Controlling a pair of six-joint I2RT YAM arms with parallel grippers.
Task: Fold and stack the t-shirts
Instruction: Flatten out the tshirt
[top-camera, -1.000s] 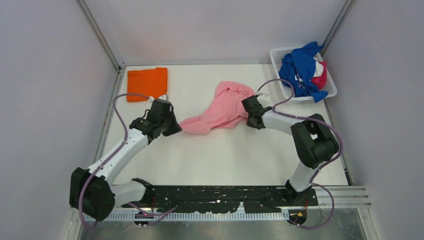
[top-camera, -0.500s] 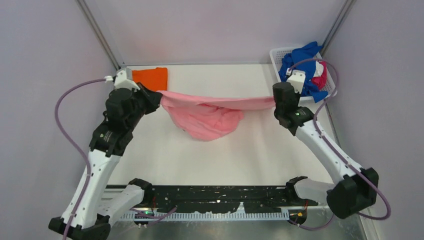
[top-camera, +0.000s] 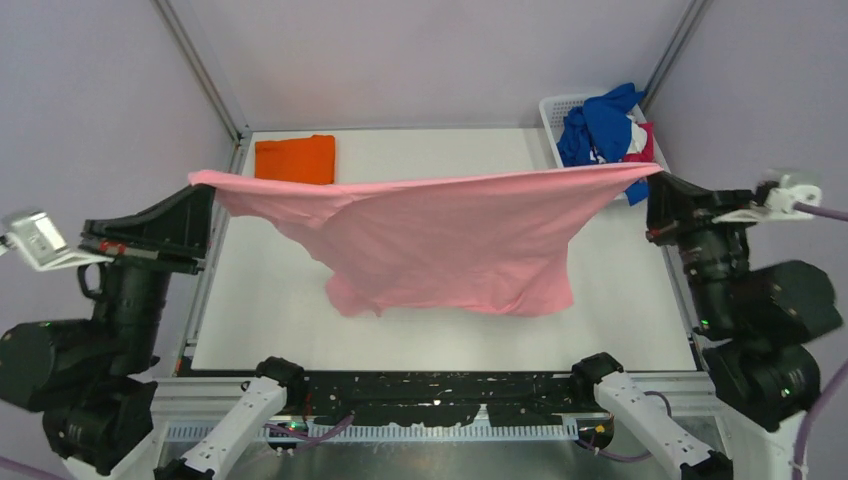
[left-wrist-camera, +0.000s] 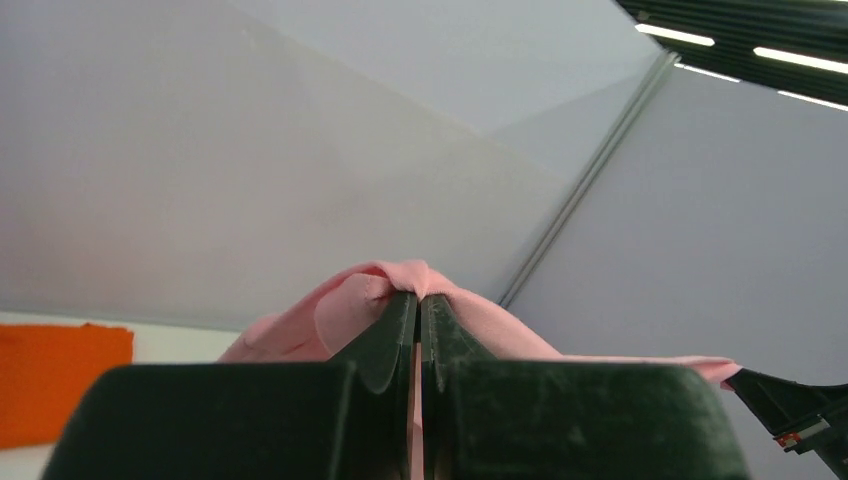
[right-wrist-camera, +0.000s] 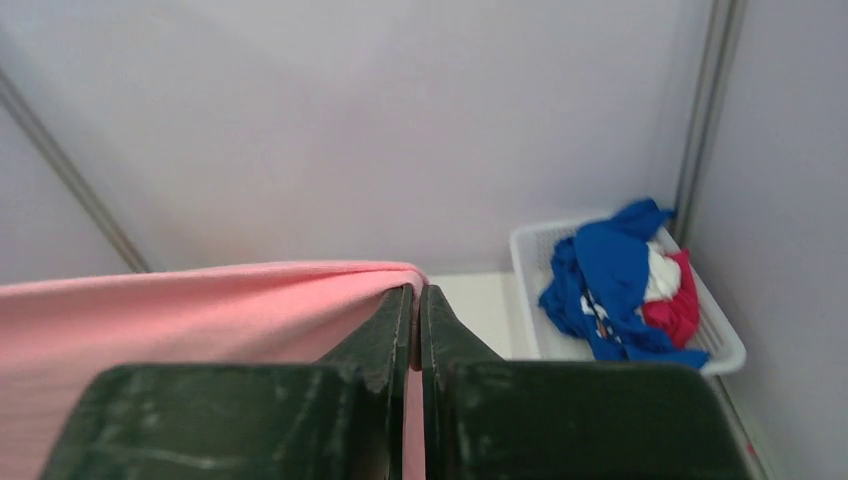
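Both arms have the pink tee (top-camera: 450, 245) strung between them, high over the surface (top-camera: 620, 300). The left end effector (top-camera: 203, 190) is clamped on the left end of its top edge and the right end effector (top-camera: 655, 186) on the right end. Both wrist views show the jaws pressed together w/ only a thin fold of pink cloth between the tips.

Prob. reason for the hold: a taut top edge lets the body hang and the creases drop out, so the shirt can go down flat for folding. The lower part sags in loose folds mid-surface (can't tell from above whether the hem touches down).

The orange tee (top-camera: 295, 158) lies folded at the far left corner, likely the start of the stack, so the pink one should end up on it. The basket (top-camera: 556, 104) at far right holds the blue tee (top-camera: 600, 135) plus bits of white and magenta, not yet folded.

Hard to make out:
- Sleeves and neck of the pink tee don't show, so I can't say which edge is gripped.
- The basket's near side is hidden behind the pink edge and the right arm.
- The left arm is cut off at the frame edge.
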